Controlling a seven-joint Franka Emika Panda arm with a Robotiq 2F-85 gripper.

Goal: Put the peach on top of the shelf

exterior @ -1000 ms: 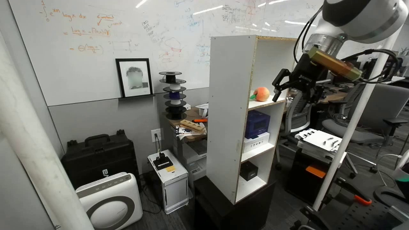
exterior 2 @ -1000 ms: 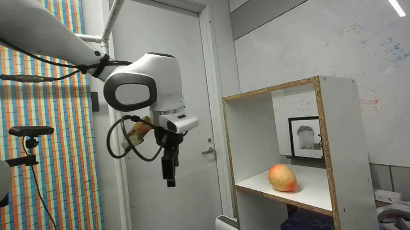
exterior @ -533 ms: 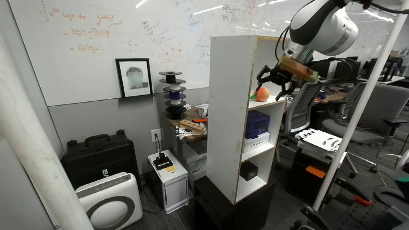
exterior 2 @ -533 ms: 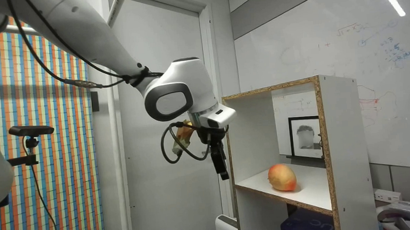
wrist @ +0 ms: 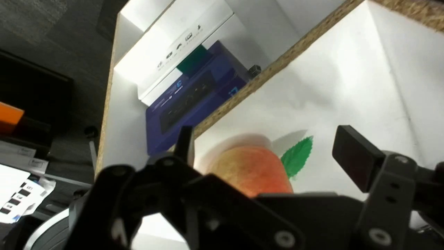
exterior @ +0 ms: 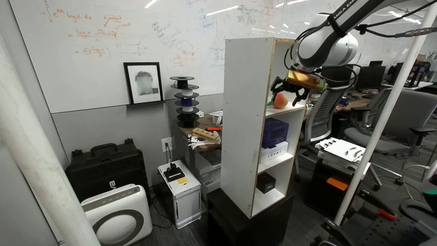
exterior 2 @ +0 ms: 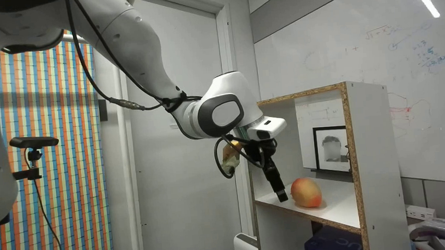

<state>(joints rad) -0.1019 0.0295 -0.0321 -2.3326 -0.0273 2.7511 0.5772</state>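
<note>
The peach (exterior: 281, 101), orange-pink with a green leaf, rests on the floor of the top compartment of the white shelf (exterior: 246, 112). It also shows in the other views (exterior 2: 306, 193) (wrist: 255, 170). The shelf's side panel (exterior 2: 376, 150) stands right of the peach in an exterior view. My gripper (exterior: 284, 101) is open at the front of that compartment, fingers pointing down toward the peach. In an exterior view the fingertips (exterior 2: 282, 196) are just left of the peach with a small gap. In the wrist view the peach lies between the spread fingers (wrist: 267, 144), partly hidden by them.
Below are a blue box (exterior: 275, 132) on a white box (exterior: 274, 152), and a black box (exterior: 266, 182) in the lowest compartment. The shelf's top board (exterior 2: 301, 94) and side walls bound the compartment. A white pole (exterior: 379, 119) stands nearby.
The arm has moved toward the shelf, bringing the gripper from in front of it to the compartment opening beside the peach, tilting as it went. The fingers stay open. The peach has not moved.
</note>
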